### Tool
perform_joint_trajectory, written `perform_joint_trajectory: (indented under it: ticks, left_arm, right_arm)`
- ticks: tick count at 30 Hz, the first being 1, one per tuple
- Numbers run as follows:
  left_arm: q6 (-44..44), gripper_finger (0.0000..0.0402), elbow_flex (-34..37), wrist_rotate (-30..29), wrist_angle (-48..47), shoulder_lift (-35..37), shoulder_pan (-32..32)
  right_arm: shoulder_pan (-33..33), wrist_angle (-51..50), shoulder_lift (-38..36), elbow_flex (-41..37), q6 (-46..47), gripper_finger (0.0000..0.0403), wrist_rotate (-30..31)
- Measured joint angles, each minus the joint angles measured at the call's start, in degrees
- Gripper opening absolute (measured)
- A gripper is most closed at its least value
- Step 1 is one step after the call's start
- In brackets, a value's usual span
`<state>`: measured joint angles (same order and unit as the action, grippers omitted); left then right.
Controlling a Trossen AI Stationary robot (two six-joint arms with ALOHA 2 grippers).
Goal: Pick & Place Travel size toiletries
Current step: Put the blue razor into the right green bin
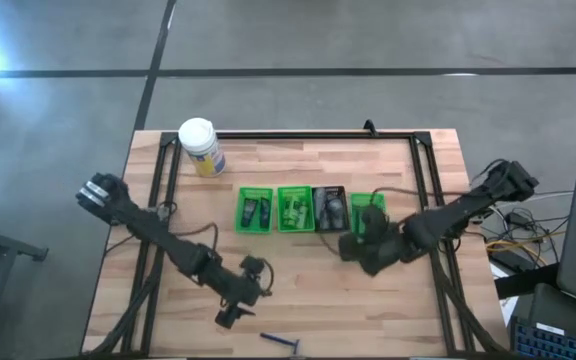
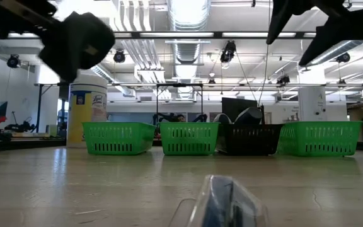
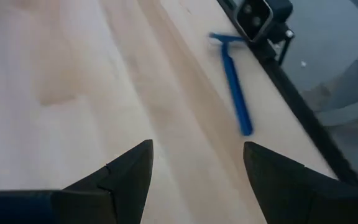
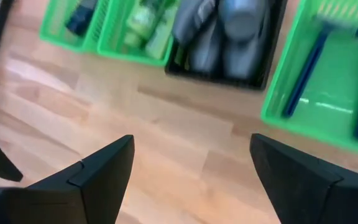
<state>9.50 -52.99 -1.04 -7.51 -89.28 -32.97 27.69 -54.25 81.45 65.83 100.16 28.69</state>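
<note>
A blue razor (image 3: 235, 87) lies flat on the wood by the table's near edge (image 1: 281, 343), close to the low camera. My left gripper (image 3: 197, 146) hangs open just left of it (image 1: 230, 317), touching nothing. My right gripper (image 4: 191, 140) is open too and hovers over bare wood just in front of the row of bins (image 1: 353, 250). The bins hold dark tubes (image 4: 79, 15), bright green bottles (image 4: 148, 22), grey tubes (image 4: 229, 25) and blue razors (image 4: 303, 74).
Four small bins stand in a row at mid-table: green (image 1: 255, 210), green (image 1: 294, 208), black (image 1: 330, 208), green (image 1: 372, 203). A white yellow-labelled canister (image 1: 200, 147) stands at the far left. A black frame (image 1: 298, 134) borders the table. Bare wood lies between the bins and the near edge.
</note>
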Motion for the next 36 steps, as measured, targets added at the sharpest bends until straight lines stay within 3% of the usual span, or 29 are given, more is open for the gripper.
perform_joint_trajectory:
  ticks: [9,14,22,29,36]
  left_arm:
    - [7.4,0.0254,-6.1,-3.3,0.0,-8.6,-5.9]
    - [10.8,0.0254,-10.1,-3.9,0.1,-13.4,-7.3]
    - [13.2,0.0254,-16.2,-6.1,-2.1,-21.1,-7.7]
    - [13.1,0.0252,-18.8,-6.9,-3.1,-24.5,-8.2]
    - [11.3,0.0194,-19.0,-11.6,-4.1,-26.0,-8.6]
  right_arm:
    - [3.1,-0.6,10.6,8.1,4.4,0.0339,0.0]
    - [3.2,-7.1,14.4,13.9,1.9,0.0353,0.0]
    - [4.0,-10.3,14.3,17.3,1.3,0.0348,4.5]
    - [4.0,-11.2,13.8,17.6,-1.1,0.0327,4.8]
    - [4.1,-12.1,13.8,17.4,-1.1,0.0307,4.8]
